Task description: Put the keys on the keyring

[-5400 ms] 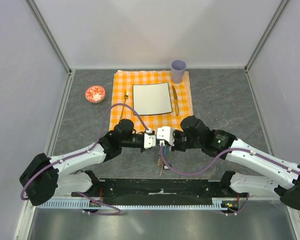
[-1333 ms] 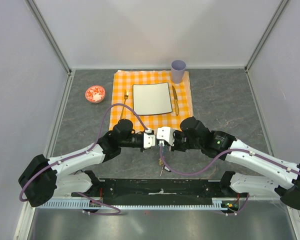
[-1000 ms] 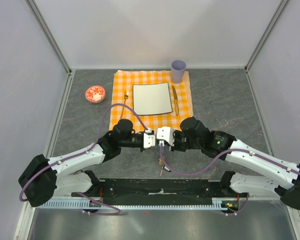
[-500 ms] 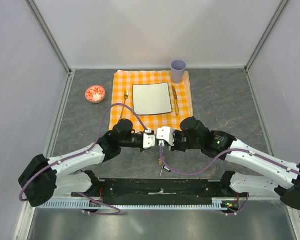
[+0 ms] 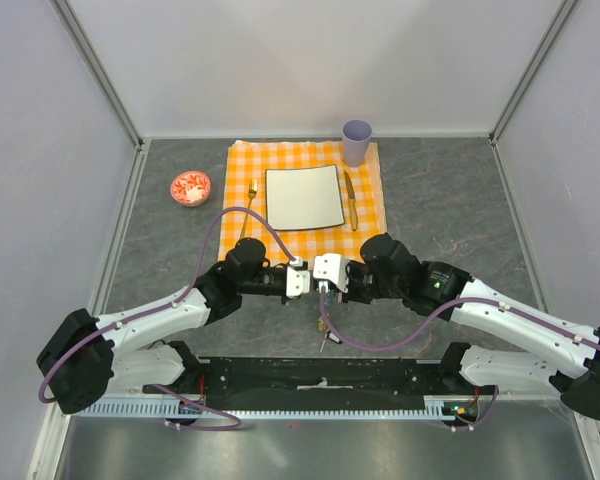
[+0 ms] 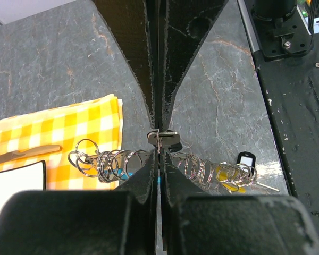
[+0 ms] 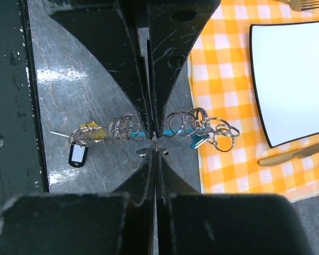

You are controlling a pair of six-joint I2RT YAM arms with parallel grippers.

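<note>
Grippers tip to tip over the grey tabletop point(image 5: 450, 200).
The left gripper point(image 6: 158, 153) pinches a silvery key point(image 6: 165, 140); the right gripper point(image 7: 155, 153), pressed together, pinches the keyring point(image 7: 122, 127) with its chain of rings.

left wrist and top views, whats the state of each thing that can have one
left gripper, shut on key
right gripper, shut, tip to tip with left gripper
keyring chain, stretched out in the air between them
plate, empty
cup, upright
bowl, upright
</note>
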